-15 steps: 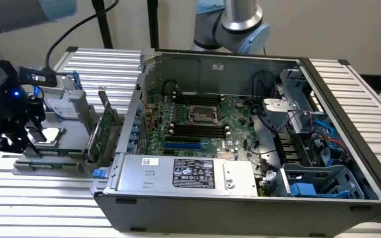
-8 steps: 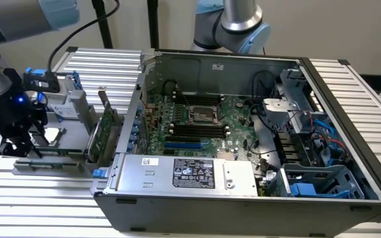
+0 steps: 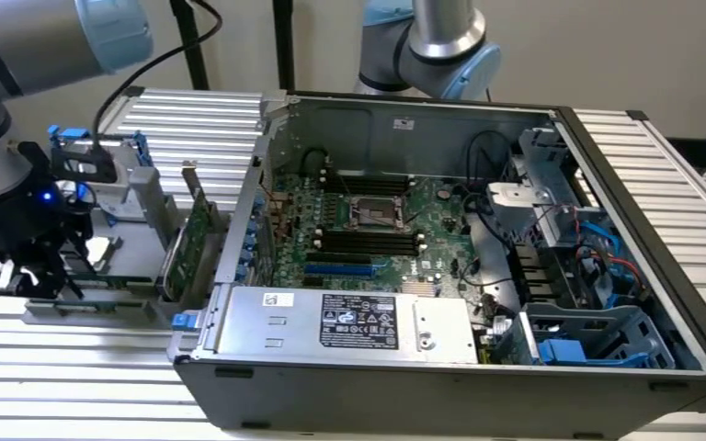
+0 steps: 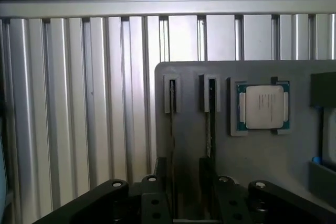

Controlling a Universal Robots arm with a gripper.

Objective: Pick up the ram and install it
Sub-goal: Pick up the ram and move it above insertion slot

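- Black 2-finger gripper (image 3: 41,276) hangs low over the flat grey holder plate (image 4: 194,72) at the exterior view's left, beside the open dark metal computer case (image 3: 451,395).
- Fingers (image 4: 164,182) stand apart with bare plate in the gap, gripping nothing.
- Narrow green circuit-board ram (image 4: 210,121) stands on edge in 1 of 2 thin slots in the plate, close in front of the gripper. Its near end runs in under 1 fingertip; whether they touch I cannot tell.
- The other slot holds another thin edge-on strip (image 4: 172,124), kind unclear.
- Square silver-capped processor chip (image 4: 262,107) lies flat in a pocket just beside the ram's slot.
- Tall green expansion card with metal bracket (image 3: 191,243) stands upright between plate and case.
- Inside the case lies the green motherboard (image 3: 445,207), with long black memory slots (image 3: 359,241) and a blue slot (image 3: 341,270) nearer. All those in the case are well apart from the ram.
- Ribbed aluminium table (image 4: 79,103) lies under everything.
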